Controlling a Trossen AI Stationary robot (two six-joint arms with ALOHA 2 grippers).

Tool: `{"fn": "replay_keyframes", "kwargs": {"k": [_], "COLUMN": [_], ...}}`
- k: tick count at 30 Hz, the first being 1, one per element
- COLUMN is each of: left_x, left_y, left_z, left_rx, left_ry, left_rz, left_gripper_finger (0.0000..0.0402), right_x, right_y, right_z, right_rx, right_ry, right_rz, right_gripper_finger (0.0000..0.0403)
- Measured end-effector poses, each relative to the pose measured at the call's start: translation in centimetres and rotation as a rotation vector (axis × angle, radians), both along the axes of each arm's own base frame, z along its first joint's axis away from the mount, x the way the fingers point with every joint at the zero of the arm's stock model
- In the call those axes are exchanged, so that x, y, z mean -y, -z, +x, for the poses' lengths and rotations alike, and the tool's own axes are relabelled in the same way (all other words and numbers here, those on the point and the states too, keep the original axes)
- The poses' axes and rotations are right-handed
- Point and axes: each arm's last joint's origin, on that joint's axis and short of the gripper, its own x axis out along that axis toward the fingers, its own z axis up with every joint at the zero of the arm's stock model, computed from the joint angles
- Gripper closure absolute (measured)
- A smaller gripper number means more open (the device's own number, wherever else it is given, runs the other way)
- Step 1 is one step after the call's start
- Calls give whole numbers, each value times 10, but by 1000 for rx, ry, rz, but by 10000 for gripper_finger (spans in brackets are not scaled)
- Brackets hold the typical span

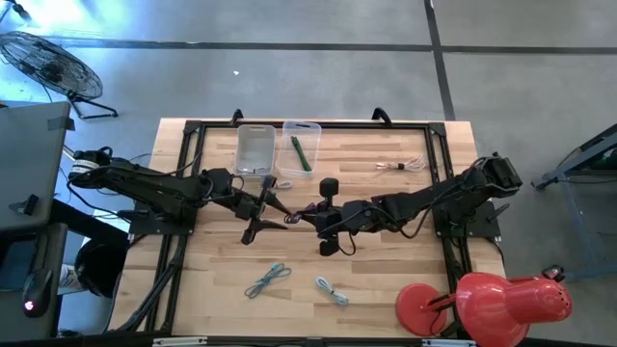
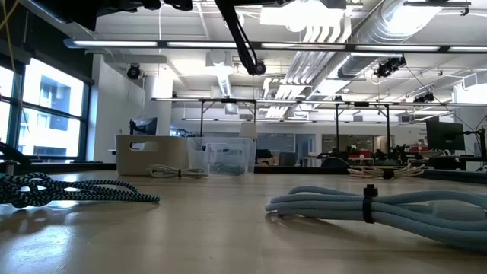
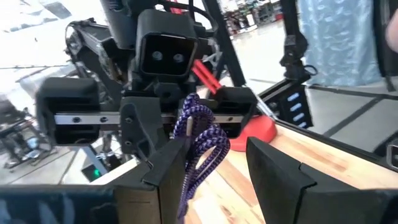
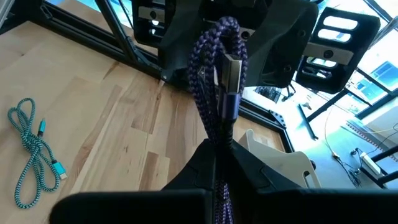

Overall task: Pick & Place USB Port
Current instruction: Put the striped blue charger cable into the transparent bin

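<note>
A purple braided USB cable (image 4: pixel 214 74), coiled into a bundle with a silver plug (image 4: pixel 231 70), hangs in mid-air over the middle of the table (image 1: pixel 386 260). My right gripper (image 4: pixel 217 163) is shut on it, reaching in from the table's right (image 1: pixel 310 214). My left gripper (image 3: pixel 219 149) faces it from the left (image 1: pixel 275 204) and is open. The bundle (image 3: pixel 200 140) stands between the left fingers, close against one finger (image 3: pixel 169 167); whether it touches that finger I cannot tell. My right gripper pinches the purple bundle between its two fingers, on the strands (image 4: pixel 219 144) below the silver plug. Several strands lie in the pinch. The fingers come nearly level from the table's right side. The bundle sticks out past the fingertips toward my left gripper, clear of the table.
An opaque whitish bin and a clear bin (image 1: pixel 255 149) (image 1: pixel 301 145) stand at the far edge, with a white cable (image 1: pixel 400 166) to their right. Two teal cables (image 1: pixel 268 280) (image 1: pixel 332 289) lie near the front edge. A red lamp (image 1: pixel 482 304) sits at the front right corner.
</note>
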Motion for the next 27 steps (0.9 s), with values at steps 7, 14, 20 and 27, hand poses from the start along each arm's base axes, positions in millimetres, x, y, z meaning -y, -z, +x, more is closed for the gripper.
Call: {"fn": "replay_keyframes", "kwargs": {"k": [7,14,20,27], "left_x": [-1,1,4,5], "left_y": [-2,3,7,2], "left_z": [0,17,44,48], "left_rx": [24,34,14,30], "left_ry": [-35,-29,-3,14], "left_rz": [2,13,68,89], "left_gripper_finger": [237,273,367,396], "right_x": [0,0,0,-4], "right_y": [0,0,5,4], "right_z": [0,0,-2,-3], "right_rx": [3,-4,-41,-40], "right_ry": [0,-7,-10,-4], "right_rz": [5,5,7,21], "right_gripper_finger": [395,395,395,394]}}
